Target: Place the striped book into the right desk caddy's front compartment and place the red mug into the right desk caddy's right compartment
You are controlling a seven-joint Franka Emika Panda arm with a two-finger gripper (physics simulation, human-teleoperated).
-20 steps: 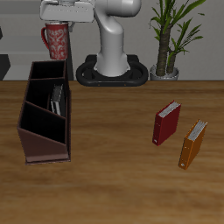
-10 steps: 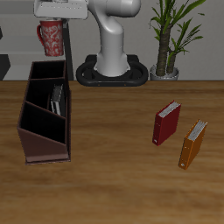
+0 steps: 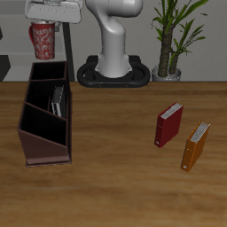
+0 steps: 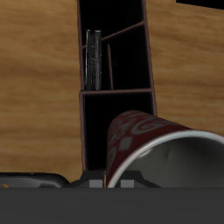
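while i've got the gripper (image 3: 46,19) clamped on the red mug (image 3: 43,40), i want it centred over the right compartment (image 3: 49,71), the squarish end cell of the right desk caddy (image 3: 35,146), before lowering straight so the base clears the walls. arm is reached high and back, wrist pointing down, mug hanging above that end. striped book (image 4: 93,58) sits upright in the middle compartment (image 3: 55,100).

Table (image 3: 115,177): caddy (image 3: 35,142), two books (image 3: 168,124)
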